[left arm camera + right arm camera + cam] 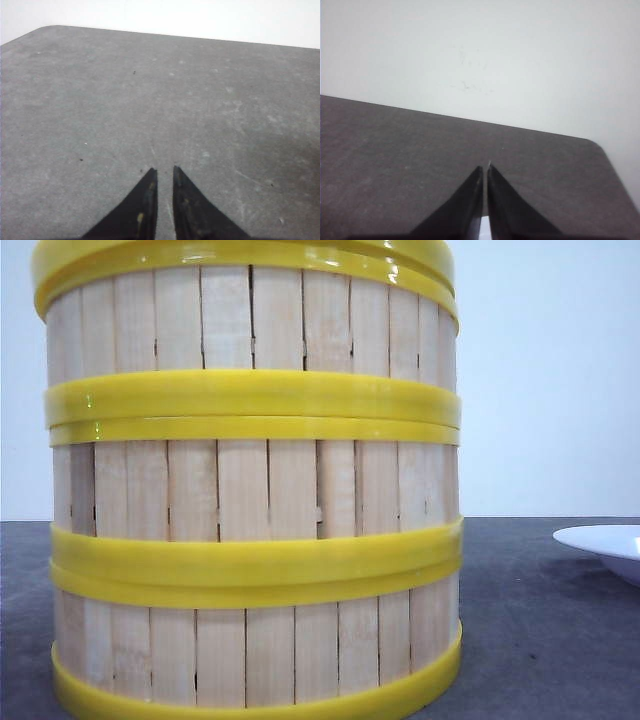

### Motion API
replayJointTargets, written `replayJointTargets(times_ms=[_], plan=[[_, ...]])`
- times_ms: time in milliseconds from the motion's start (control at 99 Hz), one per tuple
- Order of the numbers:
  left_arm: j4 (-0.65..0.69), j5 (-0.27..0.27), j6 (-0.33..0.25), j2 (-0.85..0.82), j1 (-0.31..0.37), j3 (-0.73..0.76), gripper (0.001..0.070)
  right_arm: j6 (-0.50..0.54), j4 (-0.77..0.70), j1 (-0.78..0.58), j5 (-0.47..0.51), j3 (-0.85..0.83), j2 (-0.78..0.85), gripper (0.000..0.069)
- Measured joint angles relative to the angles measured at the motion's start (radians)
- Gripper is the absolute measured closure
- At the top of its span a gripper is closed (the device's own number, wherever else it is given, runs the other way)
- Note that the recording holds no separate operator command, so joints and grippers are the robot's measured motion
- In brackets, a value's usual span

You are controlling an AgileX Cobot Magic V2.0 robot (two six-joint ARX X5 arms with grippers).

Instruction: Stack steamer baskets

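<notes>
Three steamer baskets stand in one stack close to the front camera, on the left and middle of the view: the bottom basket [250,650], the middle basket [250,490] and the top basket [250,320]. Their pale slat walls and yellow rings line up, and the top one is cut off by the frame. Neither gripper shows in the front view. My left gripper [165,170] hangs over bare grey table with only a narrow slit between its black fingers and nothing in it. My right gripper [485,167] is shut and empty, pointing toward the table's far edge.
A shallow white plate [610,545] lies on the dark grey table [540,640] at the right edge. A white sliver [485,232] shows below the right fingers. A pale wall stands behind the table, whose rounded corner [597,145] is in the right wrist view.
</notes>
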Motion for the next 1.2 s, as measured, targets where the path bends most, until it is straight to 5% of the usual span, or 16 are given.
replayJointTargets(times_ms=[202,546,1202], plan=[[0.000,0.000,0.000,0.000,0.000,0.000,0.0680,0.053,0.136,-0.121,-0.062,-0.269,-0.133,0.0680],[0.000,0.000,0.000,0.000,0.000,0.000,0.0680,0.109,0.147,-0.202,-0.062,-0.595,-0.374,0.0680],[0.000,0.000,0.000,0.000,0.000,0.000,0.0680,0.100,0.142,-0.212,-0.063,-0.694,-0.477,0.0680]])
